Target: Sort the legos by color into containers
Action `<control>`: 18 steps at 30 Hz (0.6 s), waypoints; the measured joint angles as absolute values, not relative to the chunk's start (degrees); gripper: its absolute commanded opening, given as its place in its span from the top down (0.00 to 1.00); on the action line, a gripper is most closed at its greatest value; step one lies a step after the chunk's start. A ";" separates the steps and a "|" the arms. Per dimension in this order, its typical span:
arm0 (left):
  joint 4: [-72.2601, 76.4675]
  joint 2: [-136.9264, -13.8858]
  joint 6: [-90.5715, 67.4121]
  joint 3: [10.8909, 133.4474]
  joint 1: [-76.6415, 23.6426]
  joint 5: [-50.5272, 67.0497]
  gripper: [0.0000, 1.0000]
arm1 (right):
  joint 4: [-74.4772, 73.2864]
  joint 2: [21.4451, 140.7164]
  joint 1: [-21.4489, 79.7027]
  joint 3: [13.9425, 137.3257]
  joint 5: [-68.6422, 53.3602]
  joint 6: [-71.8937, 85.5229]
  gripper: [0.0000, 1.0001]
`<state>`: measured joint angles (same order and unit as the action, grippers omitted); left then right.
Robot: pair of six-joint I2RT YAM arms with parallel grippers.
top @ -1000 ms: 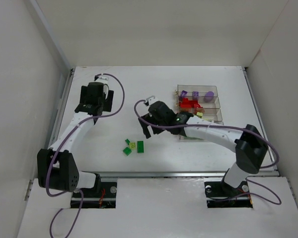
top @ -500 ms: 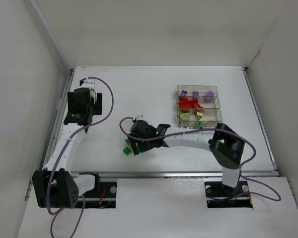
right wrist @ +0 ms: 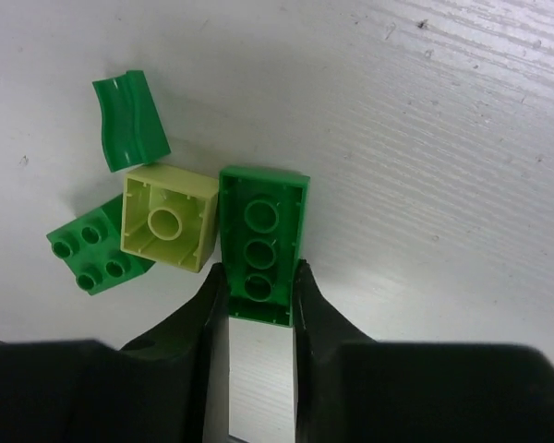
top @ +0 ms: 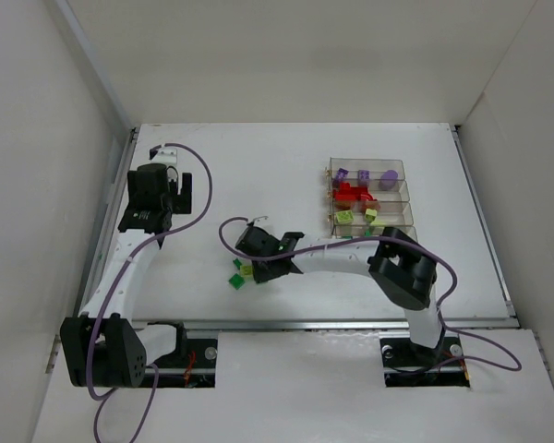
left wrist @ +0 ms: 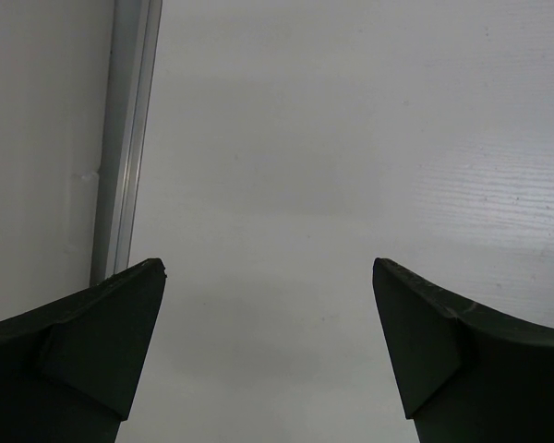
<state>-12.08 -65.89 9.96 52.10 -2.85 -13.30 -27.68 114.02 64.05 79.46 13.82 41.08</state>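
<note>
Four loose legos lie on the white table. In the right wrist view they are a long dark green brick (right wrist: 263, 231) lying upside down, a yellow-green square brick (right wrist: 169, 219) touching its left side, a green studded brick (right wrist: 90, 254) and a curved green piece (right wrist: 131, 120). My right gripper (right wrist: 257, 286) is shut on the near end of the long green brick, one finger on each long side. From above, that gripper (top: 256, 266) covers most of the long green brick. The containers (top: 369, 198) stand at the right with purple, red and yellow-green legos in separate bins. My left gripper (left wrist: 268, 277) hangs open over bare table at the far left (top: 148, 208).
An aluminium rail (left wrist: 125, 138) runs along the table's left edge, close to the left gripper. White walls enclose the table on three sides. The right arm (top: 351, 258) stretches across the table's front, between the containers and the near edge.
The right arm swung left and down onto the loose legos, and its jaws closed on the long green brick. The left arm drew back toward the left rail, then held still.
</note>
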 measured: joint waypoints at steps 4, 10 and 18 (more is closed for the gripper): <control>-12.10 -65.89 9.96 52.10 -2.85 -12.88 0.06 | -27.53 113.69 64.05 79.07 14.35 41.93 1.00; -12.12 -65.89 9.72 52.10 -2.85 -12.38 0.06 | -31.46 105.43 63.53 73.03 19.03 42.30 1.00; -11.92 -65.95 2.02 52.16 -2.85 -14.04 0.05 | -35.11 75.94 50.15 60.45 23.14 52.88 1.00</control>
<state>-11.92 -65.95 2.02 52.16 -2.85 -14.04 -35.11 75.94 50.15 60.45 23.14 52.88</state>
